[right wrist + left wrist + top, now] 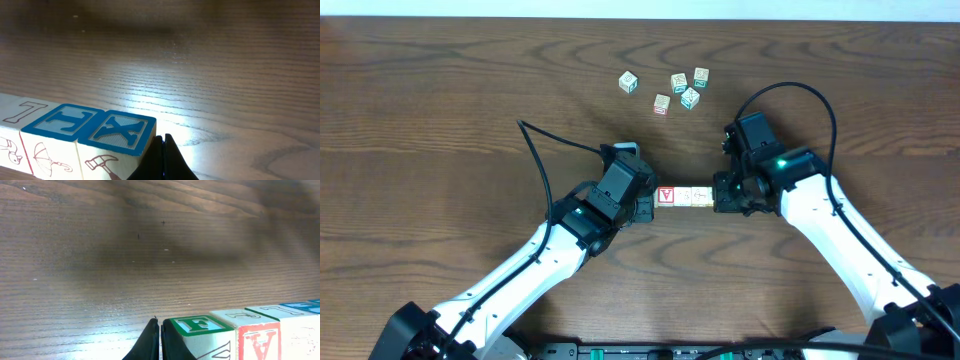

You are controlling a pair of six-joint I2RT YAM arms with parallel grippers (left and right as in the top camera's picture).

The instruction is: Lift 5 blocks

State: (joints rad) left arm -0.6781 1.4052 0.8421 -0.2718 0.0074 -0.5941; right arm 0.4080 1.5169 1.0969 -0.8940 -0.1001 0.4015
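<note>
A short straight row of blocks [686,197] lies between my two grippers at the table's middle, with a red A face [666,196] at its left end. My left gripper [649,203] is shut, and the outer side of its fingers presses the row's left end. In the left wrist view the shut gripper [160,326] touches a block with a green F top [199,325], beside a red-printed block [260,340]. My right gripper [721,193] is shut against the right end. There the gripper [163,141] touches a blue X block [120,131], next to a blue H block [62,124]. The row is held up above the table.
Several loose cubes lie apart at the back of the wooden table [440,110]: a pale one [628,81], a pinkish-print one [662,103] and teal-print ones [690,97]. A black cable [535,150] runs left of the left arm.
</note>
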